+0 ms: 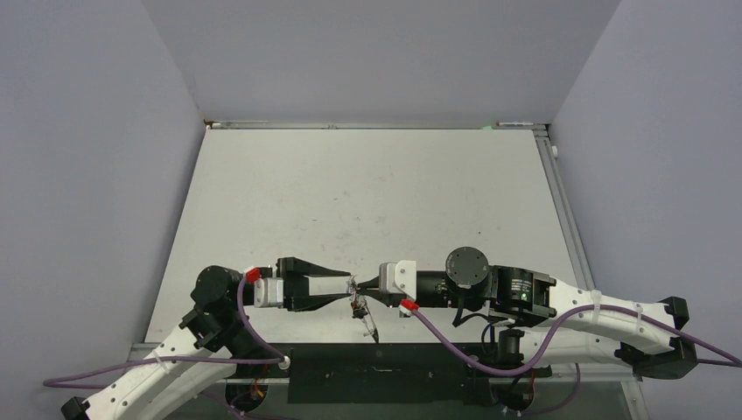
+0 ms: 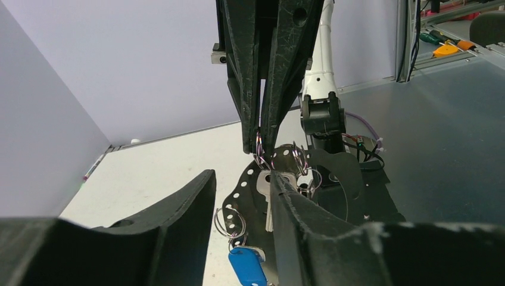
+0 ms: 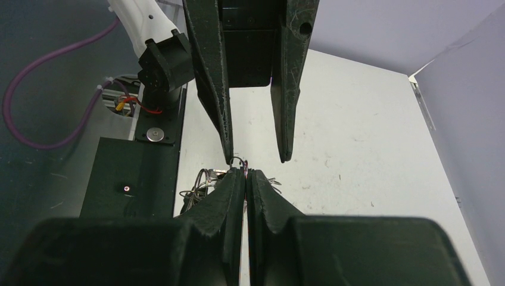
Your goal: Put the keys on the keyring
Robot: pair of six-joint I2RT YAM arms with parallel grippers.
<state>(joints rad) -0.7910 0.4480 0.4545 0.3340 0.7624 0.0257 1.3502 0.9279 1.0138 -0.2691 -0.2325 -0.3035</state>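
The two arms met tip to tip above the near edge of the pale worktop, and the whole job hung in the air between them. The right gripper had its fingers pressed flat together on a thin wire loop, which I took for the rim of the keyring. Everything else dangled from that pinch: the keys just below the tips, some small split rings lower down and a blue tag at the bottom. The left gripper stood with its fingers apart, holding nothing, one finger right beside the hanging keys and the other clear of them. To my eye the step was taking hold of the keys so they could be worked onto the ring. Doing that well would want the right arm dead steady while the left closed slowly on the keys alone, clear of the loop and the tag, since any nudge would set the bunch swinging. A good deal was hard to read, though. From above the bunch was a dark speck under the fingertips, and from the right wrist that gripper's own fingers covered the pinch. I could not tell where the ring's opening lay, whether any key was already threaded, or what the dark perforated piece behind the keys was.
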